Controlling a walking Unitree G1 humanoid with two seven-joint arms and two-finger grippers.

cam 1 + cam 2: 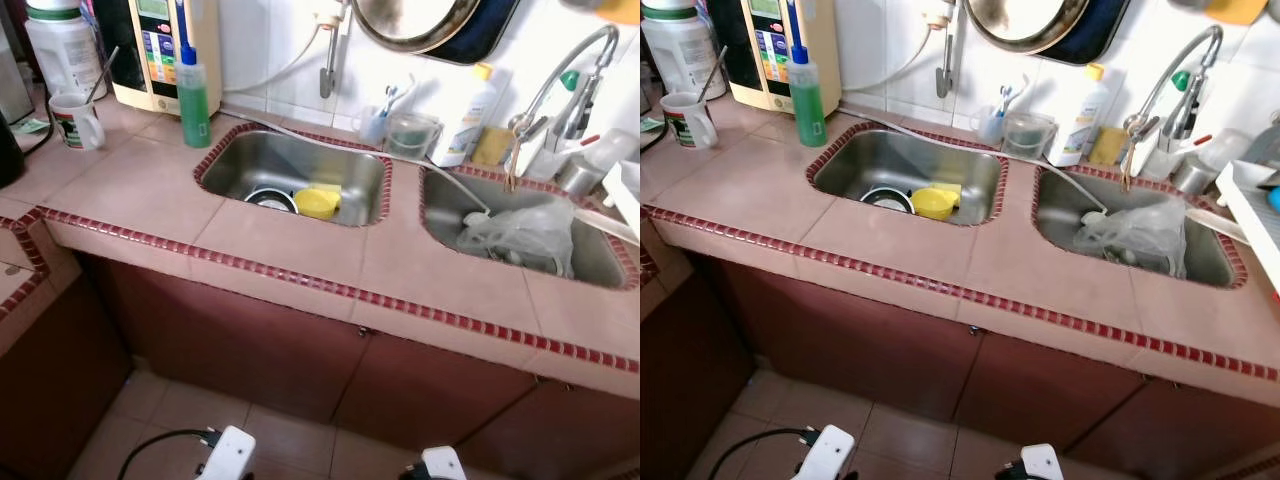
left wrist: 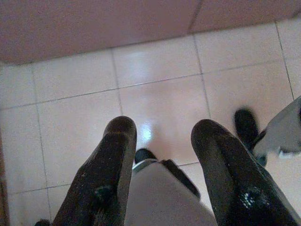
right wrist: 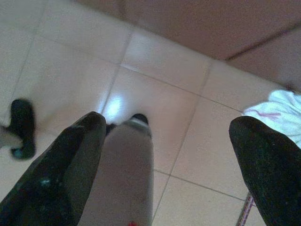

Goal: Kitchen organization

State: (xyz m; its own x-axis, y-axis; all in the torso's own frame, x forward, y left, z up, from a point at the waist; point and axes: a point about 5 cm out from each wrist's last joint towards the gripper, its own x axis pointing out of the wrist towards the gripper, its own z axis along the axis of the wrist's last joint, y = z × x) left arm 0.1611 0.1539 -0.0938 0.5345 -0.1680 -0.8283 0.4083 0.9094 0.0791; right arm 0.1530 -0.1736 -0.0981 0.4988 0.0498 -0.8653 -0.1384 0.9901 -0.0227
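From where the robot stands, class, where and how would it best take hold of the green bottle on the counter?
Grip the green bottle around its straight body, below the blue cap, coming from the front. It stands upright near the left sink, with bare counter before it, while the white appliance stands close behind, so a level side grasp looks safest.

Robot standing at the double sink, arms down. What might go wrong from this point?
The plastic bag in the right basin hides items beneath; gripping it blindly could spill or drag them. The green bottle stands upright close to the left basin's rim and could topple in during a reach. A white cloth lies on the floor near the cabinet and might catch a foot.
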